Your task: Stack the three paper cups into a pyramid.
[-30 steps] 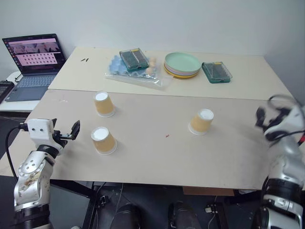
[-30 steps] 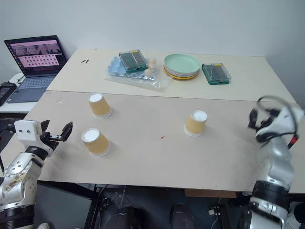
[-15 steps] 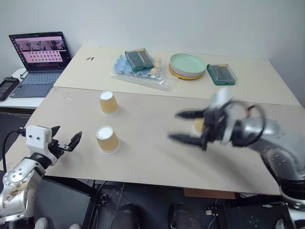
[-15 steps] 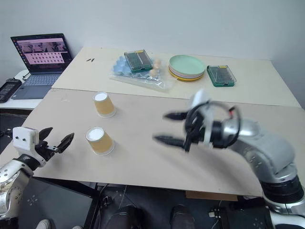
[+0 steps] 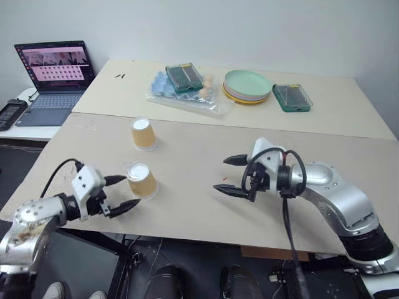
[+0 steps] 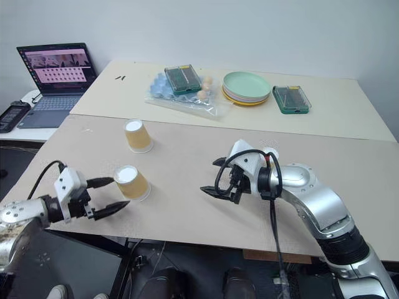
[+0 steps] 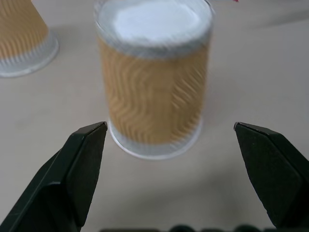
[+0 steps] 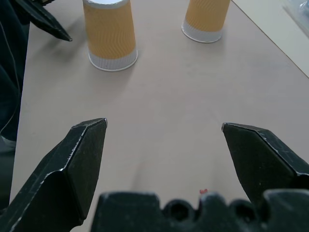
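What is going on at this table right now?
A two-armed robot is starting on three upside-down paper cups. Its left gripper is open and lined up on the nearest paper cup, its fingers on either side without touching it. The right gripper hangs open over the bare middle of the table, holding nothing. A second cup stands further back; the third cup is mostly hidden behind the right arm. No cup is stacked yet.

A lab or test room: plain white walls (image 5: 249,25), two beige tables (image 5: 206,205) pushed together, and at the upper left of the frame an open laptop (image 5: 51,78) on a side desk. Cables (image 5: 274,274) trail across the dark floor at the bottom.
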`<state>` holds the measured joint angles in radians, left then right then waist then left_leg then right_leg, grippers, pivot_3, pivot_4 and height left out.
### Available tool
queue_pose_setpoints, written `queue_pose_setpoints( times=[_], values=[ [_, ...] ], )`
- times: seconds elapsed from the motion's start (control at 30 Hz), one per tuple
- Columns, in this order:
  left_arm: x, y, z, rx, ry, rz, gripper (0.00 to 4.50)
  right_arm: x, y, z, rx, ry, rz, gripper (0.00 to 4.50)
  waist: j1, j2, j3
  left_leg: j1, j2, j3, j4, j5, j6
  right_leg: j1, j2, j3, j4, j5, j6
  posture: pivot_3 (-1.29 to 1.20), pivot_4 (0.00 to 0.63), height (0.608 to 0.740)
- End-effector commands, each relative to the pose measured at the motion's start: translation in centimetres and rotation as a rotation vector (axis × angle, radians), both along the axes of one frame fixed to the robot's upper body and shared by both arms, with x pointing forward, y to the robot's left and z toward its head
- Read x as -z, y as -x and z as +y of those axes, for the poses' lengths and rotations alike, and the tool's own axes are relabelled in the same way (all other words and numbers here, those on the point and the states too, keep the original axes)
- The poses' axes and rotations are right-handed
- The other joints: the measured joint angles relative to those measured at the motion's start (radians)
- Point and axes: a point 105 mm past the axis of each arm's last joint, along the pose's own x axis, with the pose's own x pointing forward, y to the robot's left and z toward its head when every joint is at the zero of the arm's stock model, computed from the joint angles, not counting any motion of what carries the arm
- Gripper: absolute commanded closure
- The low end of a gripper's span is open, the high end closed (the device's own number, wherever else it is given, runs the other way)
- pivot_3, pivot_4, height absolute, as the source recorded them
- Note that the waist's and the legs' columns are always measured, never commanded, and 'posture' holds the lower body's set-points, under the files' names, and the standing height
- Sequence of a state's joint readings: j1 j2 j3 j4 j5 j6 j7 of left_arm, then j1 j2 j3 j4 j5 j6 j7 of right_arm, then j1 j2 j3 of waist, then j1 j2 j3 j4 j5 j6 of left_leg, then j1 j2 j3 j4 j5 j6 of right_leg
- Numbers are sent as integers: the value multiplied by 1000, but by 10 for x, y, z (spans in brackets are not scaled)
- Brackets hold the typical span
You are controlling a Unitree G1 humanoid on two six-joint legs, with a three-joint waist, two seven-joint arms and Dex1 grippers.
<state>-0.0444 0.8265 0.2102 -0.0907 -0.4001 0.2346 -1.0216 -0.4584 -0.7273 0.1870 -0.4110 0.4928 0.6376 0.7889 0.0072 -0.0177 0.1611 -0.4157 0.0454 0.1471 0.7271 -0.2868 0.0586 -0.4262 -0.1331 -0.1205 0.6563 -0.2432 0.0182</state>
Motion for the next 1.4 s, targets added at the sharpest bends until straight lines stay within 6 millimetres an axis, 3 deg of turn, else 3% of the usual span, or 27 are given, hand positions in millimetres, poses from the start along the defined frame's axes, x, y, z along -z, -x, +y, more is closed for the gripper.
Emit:
queue_pose_setpoints(
  times=[0.03, 0.2, 0.4, 0.5, 0.63, 0.8, 0.9, 0.97, 1.1, 1.27, 1.4],
  values=[
    [-7, -9, -12, 71, -8, -39, 0, -15, 4, -3, 19, -18, -66, 41, -3, 0, 0, 0, 0, 0, 0, 0, 0, 0, 0, 0, 0, 0, 0, 0, 150, 706],
    [-13, -24, -39, 166, 28, -68, 0, -15, 3, -6, 53, -22, -71, 41, 0, 0, 0, 0, 0, 0, 0, 0, 0, 0, 1, 0, 0, 0, 0, 0, 150, 706],
    [-16, -27, -50, 194, 48, -75, 0, -13, 2, -9, 77, -9, -71, 41, -6, 0, 0, 0, 0, 0, 0, 0, 0, 0, 2, 0, 0, 0, 1, 0, 150, 706],
    [-16, -28, -49, 192, 51, -74, 649, -13, 1, -12, 90, -9, -74, 0, -7, 0, 0, 0, 0, 0, 0, 0, 0, 0, 2, 1, 0, 0, 1, 0, 150, 706],
    [-17, -28, -48, 187, 45, -80, 1940, -13, -1, -14, 106, -2, -77, 0, -7, 0, 0, 0, 0, 0, 0, 0, 0, 0, 2, 1, 0, 0, 1, 0, 150, 706],
    [-22, -32, -54, 192, 42, -102, 2031, -14, -4, -15, 122, -3, -86, 0, -7, 0, 0, 0, 0, 0, 0, 0, 0, 0, 2, 1, 0, 0, 1, 0, 150, 706],
    [-32, -39, -77, 237, 87, -139, 2031, -26, -11, -24, 178, -26, -118, 0, 3, 0, 0, 0, 0, 0, 1, 0, 0, 1, 2, 0, 0, 0, 1, 0, 150, 706],
    [-36, -44, -107, 311, 129, -151, 2031, -46, -11, -33, 204, -70, -151, 0, 3, 0, 0, 0, 0, -1, 2, 0, 0, 1, 2, 1, 0, 0, 1, 0, 150, 706],
    [-30, -50, -150, 412, 176, -131, 2031, -67, -4, -40, 210, -129, -177, 0, 14, 0, 0, -2, -1, -2, 3, 0, 1, 1, 2, -1, 0, 0, 1, 0, 150, 706],
    [-8, -61, -181, 462, 159, -87, 2031, -67, 5, -39, 192, -129, -152, 0, -1, 0, 0, -2, -1, -1, 2, 0, 1, 1, 4, -1, 0, 0, 1, 0, 150, 706],
    [-3, -66, -188, 468, 157, -82, 2031, -58, 9, -36, 182, -101, -116, 0, 3, 0, 0, -1, -1, -2, 3, 0, 1, 2, 3, 0, 0, 0, 1, 0, 150, 706]
  ],
)
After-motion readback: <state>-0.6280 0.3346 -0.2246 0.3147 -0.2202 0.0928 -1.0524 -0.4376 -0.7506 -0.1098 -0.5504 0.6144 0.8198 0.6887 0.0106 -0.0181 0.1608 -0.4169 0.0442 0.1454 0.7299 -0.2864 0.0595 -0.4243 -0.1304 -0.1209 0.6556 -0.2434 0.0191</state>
